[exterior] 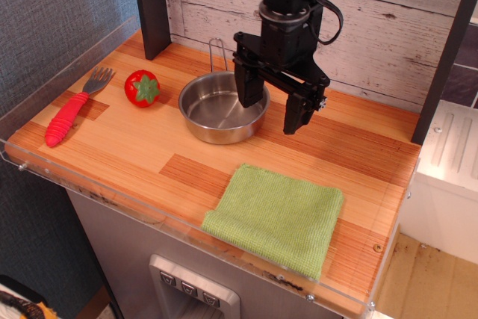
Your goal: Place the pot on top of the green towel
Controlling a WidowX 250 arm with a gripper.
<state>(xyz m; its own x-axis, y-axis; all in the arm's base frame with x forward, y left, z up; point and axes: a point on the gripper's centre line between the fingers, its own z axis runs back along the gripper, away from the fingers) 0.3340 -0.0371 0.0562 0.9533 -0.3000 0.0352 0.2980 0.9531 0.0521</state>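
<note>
The pot point(216, 110), a small shiny steel saucepan with a thin wire handle pointing to the back, stands on the wooden counter at centre. The green towel point(276, 216), a folded light green cloth, lies flat near the front edge, to the pot's front right. My gripper point(272, 108) is open and empty. It hangs over the pot's right rim, one finger point(250, 93) over the pot's inside, the other finger point(296, 113) outside it to the right. I cannot tell whether either finger touches the pot.
A red tomato toy point(142, 87) sits left of the pot. A fork with a red handle point(71, 113) lies at the far left. A clear acrylic rim point(149, 218) runs along the counter's front and left. A dark post point(149, 5) stands at the back left.
</note>
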